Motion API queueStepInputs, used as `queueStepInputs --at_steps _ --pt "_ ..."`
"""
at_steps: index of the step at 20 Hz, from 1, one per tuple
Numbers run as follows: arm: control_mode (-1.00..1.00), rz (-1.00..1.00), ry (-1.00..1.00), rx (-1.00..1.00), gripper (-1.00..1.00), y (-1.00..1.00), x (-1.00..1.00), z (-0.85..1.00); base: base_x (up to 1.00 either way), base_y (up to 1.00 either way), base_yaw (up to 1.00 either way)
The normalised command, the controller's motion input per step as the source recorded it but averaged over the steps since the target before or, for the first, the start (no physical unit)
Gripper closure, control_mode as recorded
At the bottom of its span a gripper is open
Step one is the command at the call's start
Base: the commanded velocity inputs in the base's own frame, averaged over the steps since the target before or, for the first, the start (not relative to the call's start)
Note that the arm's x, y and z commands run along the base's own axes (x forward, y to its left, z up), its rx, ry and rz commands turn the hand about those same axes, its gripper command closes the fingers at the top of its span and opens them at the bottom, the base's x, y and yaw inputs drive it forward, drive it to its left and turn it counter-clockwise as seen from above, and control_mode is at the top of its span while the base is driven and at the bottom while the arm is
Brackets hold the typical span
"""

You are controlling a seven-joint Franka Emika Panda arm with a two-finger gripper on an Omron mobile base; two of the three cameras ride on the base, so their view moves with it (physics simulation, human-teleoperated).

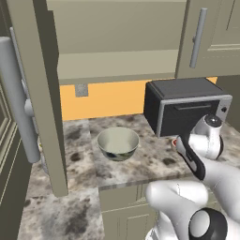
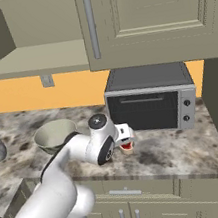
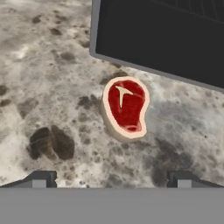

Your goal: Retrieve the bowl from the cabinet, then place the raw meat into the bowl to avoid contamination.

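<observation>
The cabinet [image 1: 42,93] stands open with its door swung out, shelf bare, and the bowl [image 1: 118,143] sits out on the surface [image 1: 154,161], well to the left of the toaster oven [image 1: 185,105] — so the retrieval looks done. Next along, the raw meat [image 3: 125,108] lies flat on the stone just in front of the toaster oven's lower left corner, apart from the bowl. And the gripper [image 3: 111,180] hangs just short of the meat, fingers [image 3: 41,178] spread wide with nothing between them, one tip either side of the steak in the hand view. So the meat pickup is the step in hand. My read: next comes a move forward and down over the meat until the tips reach the surface, a pinch across the thin fat rim, then a lift and a carry left, away from the toaster oven, to the bowl.
</observation>
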Motion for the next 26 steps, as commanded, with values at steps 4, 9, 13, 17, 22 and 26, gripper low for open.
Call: queueStepInputs --at_steps 4,9,13,17,22,26 --pt "-1.00 0.00 0.00 0.00 -1.00 -0.04 0.23 -0.10 0.00 0.00 0.00" --pt "-1.00 0.00 0.00 0.00 -1.00 -0.17 0.20 -0.14 0.00 0.00 0.00" --pt "-1.00 0.00 0.00 0.00 -1.00 -0.15 0.14 -0.16 0.00 0.00 0.00" --pt "-1.00 0.00 0.00 0.00 -1.00 -0.03 0.12 -0.17 0.00 0.00 0.00" --pt "-1.00 0.00 0.03 0.00 -1.00 0.00 0.09 -0.17 0.00 0.00 0.00" --pt "-1.00 0.00 0.03 0.00 -1.00 0.00 0.09 -0.16 0.00 0.00 0.00"
